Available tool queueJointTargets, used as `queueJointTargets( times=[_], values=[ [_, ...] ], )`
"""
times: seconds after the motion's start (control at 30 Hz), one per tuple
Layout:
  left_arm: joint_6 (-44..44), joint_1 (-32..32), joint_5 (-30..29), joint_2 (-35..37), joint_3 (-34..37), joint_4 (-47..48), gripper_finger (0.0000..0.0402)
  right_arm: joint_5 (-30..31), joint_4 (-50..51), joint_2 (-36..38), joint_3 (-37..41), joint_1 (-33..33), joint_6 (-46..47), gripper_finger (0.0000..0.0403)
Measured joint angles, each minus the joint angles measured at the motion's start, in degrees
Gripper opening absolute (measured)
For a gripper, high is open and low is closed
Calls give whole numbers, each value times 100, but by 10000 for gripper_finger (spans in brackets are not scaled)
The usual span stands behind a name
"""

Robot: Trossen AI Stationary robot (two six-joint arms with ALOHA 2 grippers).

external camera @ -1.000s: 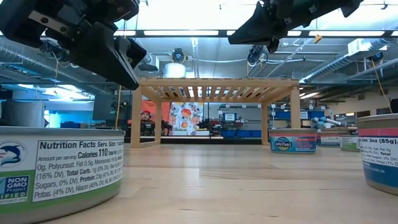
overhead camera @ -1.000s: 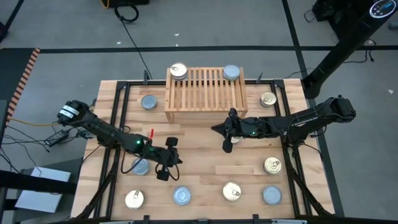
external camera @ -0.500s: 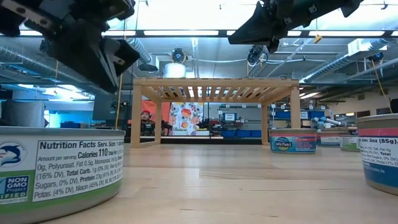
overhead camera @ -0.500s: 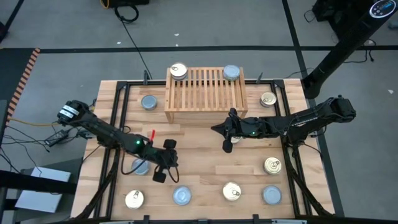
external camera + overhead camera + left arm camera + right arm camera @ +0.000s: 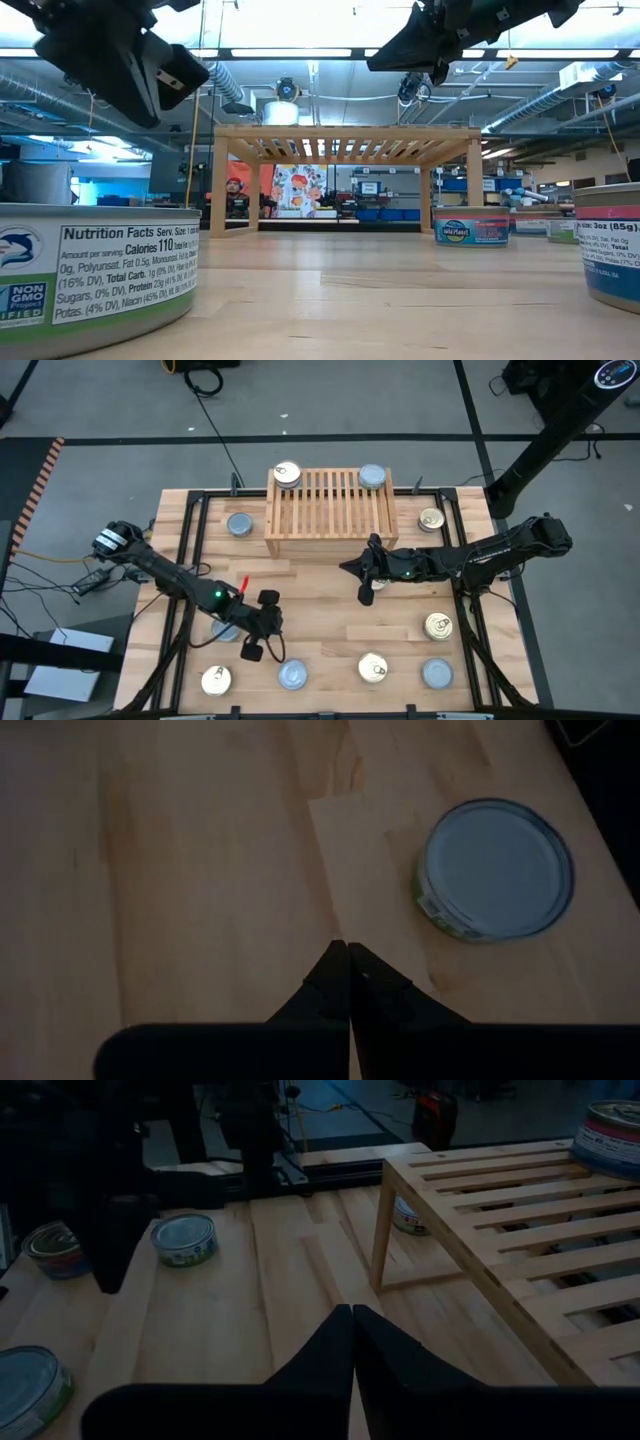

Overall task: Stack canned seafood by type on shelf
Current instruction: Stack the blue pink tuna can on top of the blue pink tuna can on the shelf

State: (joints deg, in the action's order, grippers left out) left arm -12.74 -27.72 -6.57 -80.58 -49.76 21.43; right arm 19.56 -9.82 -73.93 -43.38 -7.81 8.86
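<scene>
Two tins (image 5: 287, 474) sit atop the slatted shelf (image 5: 330, 512) at the plank table's (image 5: 320, 625) far side, seen from above, others scattered around it; both claws, left (image 5: 251, 653) and right (image 5: 366, 598), hang pressed together, empty. At table height, a tin (image 5: 95, 275) is cut off by the frame's edge, with an industrial room beyond.

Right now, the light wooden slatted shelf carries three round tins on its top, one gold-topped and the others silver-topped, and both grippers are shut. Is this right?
Not quite. The light wooden slatted shelf carries two tins, not three: one gold-topped tin and one silver-topped tin, as the high view shows. The left gripper and right gripper are indeed shut.
</scene>
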Motion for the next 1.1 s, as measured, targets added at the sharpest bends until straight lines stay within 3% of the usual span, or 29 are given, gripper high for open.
queueJointTargets(
  times=[0.33,0.47,0.7,0.9,1.1],
  values=[
    [-52,81,-575,-32,0,-227,0,-1,0,0,-1,0,0,27],
    [638,452,-583,-283,7,-1044,0,1,0,0,-1,0,0,24],
    [1766,1017,-201,-1166,4,-2931,0,2,-153,0,0,0,-1,26],
    [2025,1287,-32,-1592,7,-3402,0,2,-606,0,-2,118,-329,27],
    [2458,1506,202,-1663,4,-3865,0,-17,-443,1,-2,125,-118,22]
  ],
)
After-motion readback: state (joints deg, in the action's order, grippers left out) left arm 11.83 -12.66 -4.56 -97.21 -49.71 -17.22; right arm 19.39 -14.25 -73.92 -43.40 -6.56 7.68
